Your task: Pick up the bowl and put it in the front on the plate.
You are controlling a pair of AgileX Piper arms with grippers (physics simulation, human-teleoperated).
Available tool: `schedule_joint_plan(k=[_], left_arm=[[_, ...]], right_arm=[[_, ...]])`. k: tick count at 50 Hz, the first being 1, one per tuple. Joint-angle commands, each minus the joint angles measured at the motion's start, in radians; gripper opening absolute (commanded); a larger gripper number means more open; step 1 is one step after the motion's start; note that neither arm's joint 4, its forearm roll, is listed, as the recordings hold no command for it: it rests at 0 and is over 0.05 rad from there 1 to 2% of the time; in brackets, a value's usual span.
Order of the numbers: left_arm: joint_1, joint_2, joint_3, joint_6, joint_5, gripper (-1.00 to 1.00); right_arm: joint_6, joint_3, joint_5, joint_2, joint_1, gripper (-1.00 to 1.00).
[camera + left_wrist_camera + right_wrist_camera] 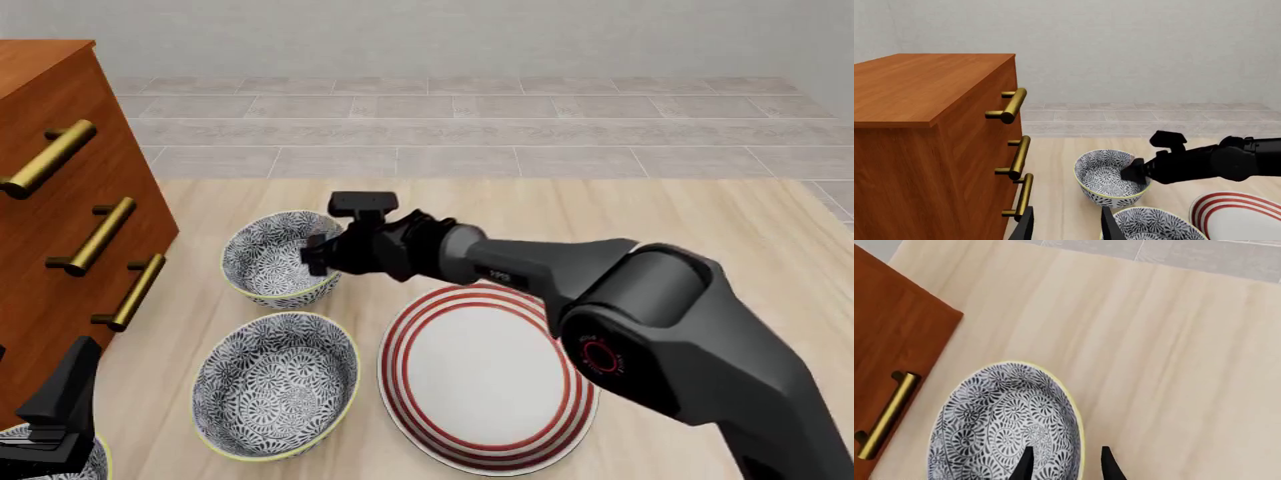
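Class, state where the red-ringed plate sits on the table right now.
In the front view the plate lies right of centre on the near part of the table, beside the nearer bowl and under the right arm.

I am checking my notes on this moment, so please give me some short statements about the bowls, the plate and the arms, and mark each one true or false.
1. The right gripper is at the rim of the far deep round blue-and-white floral bowl, one finger inside and one outside. True.
2. The large flat white plate with red rings already holds a bowl. False: nothing lies on it.
3. A second identical floral bowl sits beside the plate, nearer the camera. True.
4. The left gripper grips a brass handle of the wooden drawer cabinet. False: its jaws are open, apart from the handles.
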Motion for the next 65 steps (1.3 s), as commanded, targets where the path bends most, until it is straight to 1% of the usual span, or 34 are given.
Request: schedule_joint_plan(k=[1, 2, 3, 20, 40, 48, 55, 65], left_arm=[[0.0, 0.0, 0.0, 0.0, 0.0, 1.0], [0.0, 0.0, 0.0, 0.0, 0.0, 1.0], [0.0, 0.0, 0.0, 0.0, 0.0, 1.0], [0.0, 0.0, 0.0, 0.0, 0.0, 1.0], [0.0, 0.0, 0.0, 0.0, 0.0, 1.0], [0.0, 0.0, 0.0, 0.0, 0.0, 1.0], [0.0, 0.0, 0.0, 0.0, 0.0, 1.0], [0.001, -0.001, 0.0, 0.0, 0.0, 1.0]], right_arm=[[0.003, -0.018, 0.007, 0.021, 0.011, 1.0], [0.001, -0.02, 0.009, 0.022, 0.012, 1.0], [0.002, -0.019, 0.008, 0.02, 0.012, -1.0], [-0.012, -0.051, 0.023, 0.018, 0.003, -1.0], [-0.048, -0.152, 0.071, 0.002, -0.038, -1.0], [-0.056, -0.162, 0.084, -0.014, -0.05, -1.0], [-0.059, -0.116, 0.076, -0.063, -0.057, -1.0], [-0.058, 0.011, 0.044, -0.159, -0.064, -1.0]])
